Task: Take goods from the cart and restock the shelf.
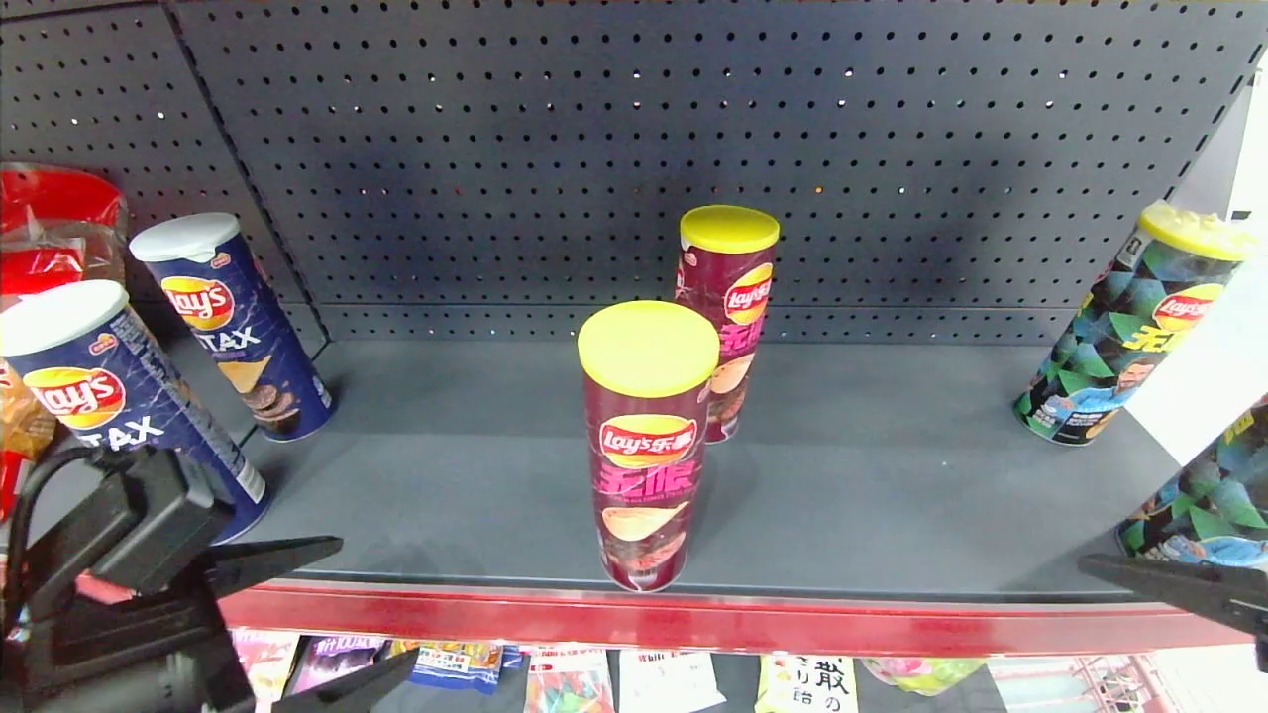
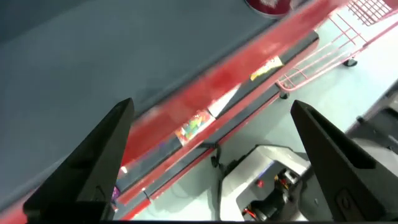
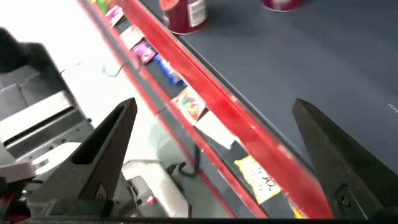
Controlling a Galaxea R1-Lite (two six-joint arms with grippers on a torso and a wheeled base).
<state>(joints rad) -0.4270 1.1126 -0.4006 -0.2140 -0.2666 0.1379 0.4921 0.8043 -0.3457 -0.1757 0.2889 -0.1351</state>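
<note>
While L gripper [image 2: 211,106], R gripper [image 3: 214,102] gape empty: shelf [image 1: 872,475], 2 maroon cans [image 1: 649,446] [image 1: 728,297], 2 blue cans [image 1: 233,327] [image 1: 99,386], maybe 2 green cans [image 1: 1119,337] [image 1: 1204,515].

A red-and-yellow oval logo over large characters marks the front maroon can [image 1: 646,446] and the rear maroon can [image 1: 726,317], the same logo over white capitals marks the near blue can [image 1: 109,396] and the far blue can [image 1: 233,327], and a pale packet [image 1: 807,683] below carries black characters.
</note>
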